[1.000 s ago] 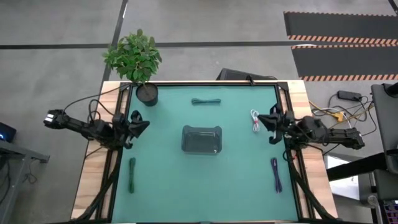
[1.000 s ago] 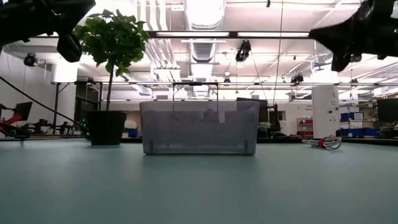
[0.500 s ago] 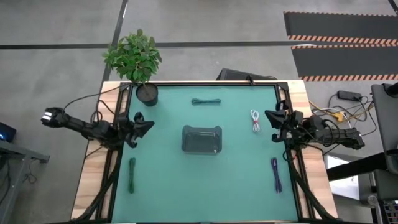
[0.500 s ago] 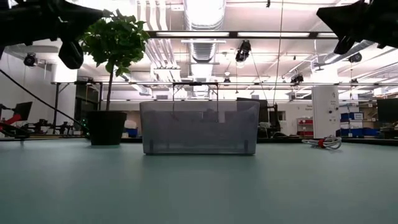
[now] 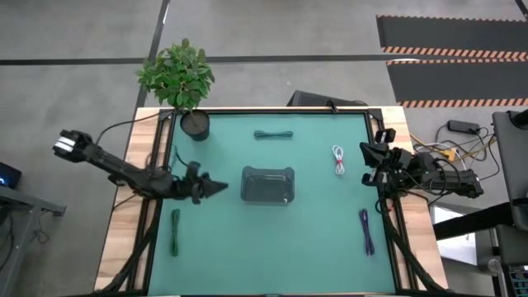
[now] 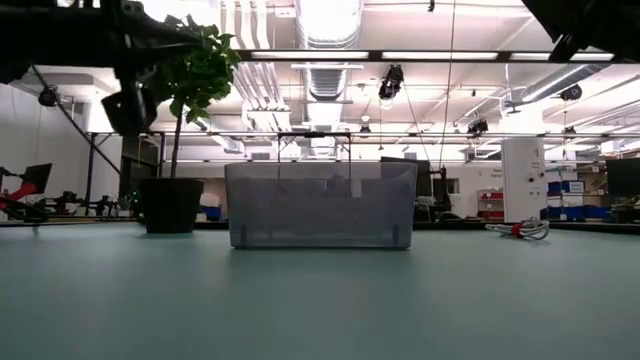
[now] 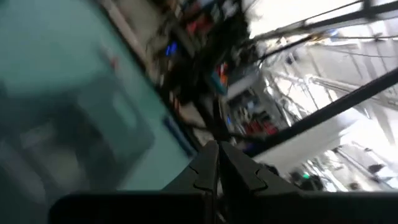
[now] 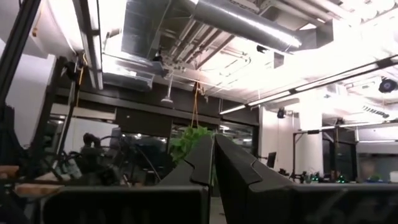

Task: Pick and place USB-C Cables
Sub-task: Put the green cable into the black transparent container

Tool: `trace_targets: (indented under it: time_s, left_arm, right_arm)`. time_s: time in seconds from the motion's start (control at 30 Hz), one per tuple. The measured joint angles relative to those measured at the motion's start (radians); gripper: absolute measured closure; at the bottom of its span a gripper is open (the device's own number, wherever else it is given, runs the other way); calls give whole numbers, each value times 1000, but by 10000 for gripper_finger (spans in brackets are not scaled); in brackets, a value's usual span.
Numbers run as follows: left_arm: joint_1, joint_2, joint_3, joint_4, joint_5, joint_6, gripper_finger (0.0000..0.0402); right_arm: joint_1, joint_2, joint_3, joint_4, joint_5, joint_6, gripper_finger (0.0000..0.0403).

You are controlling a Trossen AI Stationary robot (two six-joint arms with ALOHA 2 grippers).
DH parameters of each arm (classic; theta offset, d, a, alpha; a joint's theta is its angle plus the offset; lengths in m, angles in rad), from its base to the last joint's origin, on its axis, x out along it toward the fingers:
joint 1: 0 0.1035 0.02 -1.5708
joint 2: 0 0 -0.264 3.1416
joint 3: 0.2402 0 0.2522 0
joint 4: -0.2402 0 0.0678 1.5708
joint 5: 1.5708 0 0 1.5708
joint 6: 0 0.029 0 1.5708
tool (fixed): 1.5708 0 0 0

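Observation:
Four cable bundles lie flat on the green mat: green (image 5: 175, 231) near the left edge, dark teal (image 5: 273, 134) at the far side, white with red (image 5: 338, 160) right of centre and also (image 6: 520, 229), purple-blue (image 5: 366, 231) near the right edge. My left gripper (image 5: 219, 187) is shut and empty. It hovers above the mat, pointing right, just left of the clear bin (image 5: 267, 185). Its fingers meet in the left wrist view (image 7: 215, 152). My right gripper (image 5: 365, 162) is shut and empty, raised right of the white-red cable. It points tilted upward into the room (image 8: 213, 144).
The clear bin (image 6: 320, 205) stands at the mat's centre. A potted plant (image 5: 183, 82) stands at the far left corner. Wooden table edges (image 5: 124, 239) flank the mat on both sides. Open mat lies between the bin and the near edge.
My left gripper has swung from the left edge toward the bin and somewhat nearer, turning until it points right; the arm has stretched out. My right gripper has drawn back a little toward the right edge and risen, nearly leaving the low view's top.

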Motion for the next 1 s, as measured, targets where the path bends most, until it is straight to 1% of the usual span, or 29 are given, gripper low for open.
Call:
trace_targets:
  time_s: [0.1, 0.17, 0.23, 0.3, 0.43, 0.57, 0.63, 0.7, 0.8, 0.9, 1.0]
  left_arm:
    - [-50, 106, 46, -83, 2, -176, 401]
    - [-78, 174, 94, -143, 2, -267, 401]
    - [-104, 218, 141, -202, 8, -351, 401]
    - [-122, 251, 192, -292, 44, -419, 402]
    - [-159, 285, 307, -595, 131, -568, 402]
    - [-190, 307, 431, -967, 260, -711, 402]
    - [-201, 317, 487, -1103, 325, -765, 402]
    - [-213, 324, 528, -1202, 389, -817, 402]
    - [-237, 333, 564, -1294, 439, -887, 401]
    - [-266, 334, 569, -1346, 480, -948, 401]
    - [-294, 333, 569, -1493, 567, -1031, 401]
  right_arm:
    - [0, 0, 2, 1, 0, -14, 394]
    - [0, 0, 2, 1, 0, -14, 394]
    - [0, 0, 2, 1, 0, -14, 394]
    - [0, 0, 3, 0, 0, -14, 394]
    - [0, 0, 4, 0, 0, -25, 394]
    - [0, -1, 4, 0, 0, -27, 394]
    - [0, -1, 4, -1, 0, -24, 394]
    - [0, -1, 4, -2, 1, -23, 394]
    - [0, -1, 4, -4, 1, -13, 394]
    - [0, -1, 4, -8, 0, -12, 394]
    - [0, 0, 4, -9, 0, 0, 394]
